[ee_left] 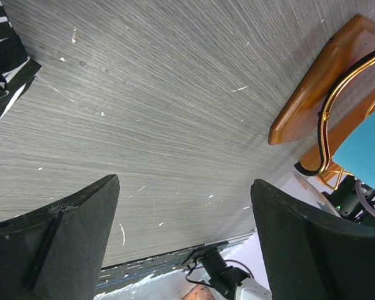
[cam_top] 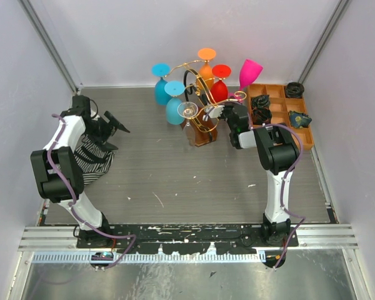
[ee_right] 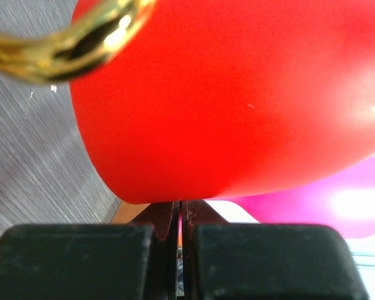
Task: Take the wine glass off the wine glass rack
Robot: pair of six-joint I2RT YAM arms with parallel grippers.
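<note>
The wine glass rack (cam_top: 200, 128), gold wire on a brown wooden base, stands at the table's middle back. Several wine glasses hang on it upside down: two cyan (cam_top: 175, 107), an orange (cam_top: 206, 62), a red (cam_top: 220, 87) and a clear one (cam_top: 188, 111); a magenta one sits tilted, bowl up. My right gripper (cam_top: 224, 113) is shut with nothing between its fingers. In the right wrist view its tips (ee_right: 181, 212) sit just under the red glass bowl (ee_right: 237, 94), beside a gold wire arm (ee_right: 69, 44). My left gripper (cam_top: 114, 124) hangs open at the left, well away from the rack.
An orange-brown compartment tray (cam_top: 280, 94) with dark items sits right of the rack. A black-and-white striped cloth (cam_top: 90, 157) lies by the left arm. The left wrist view shows the rack's wooden base (ee_left: 319, 81) and a cyan glass (ee_left: 369, 150) at its right edge.
</note>
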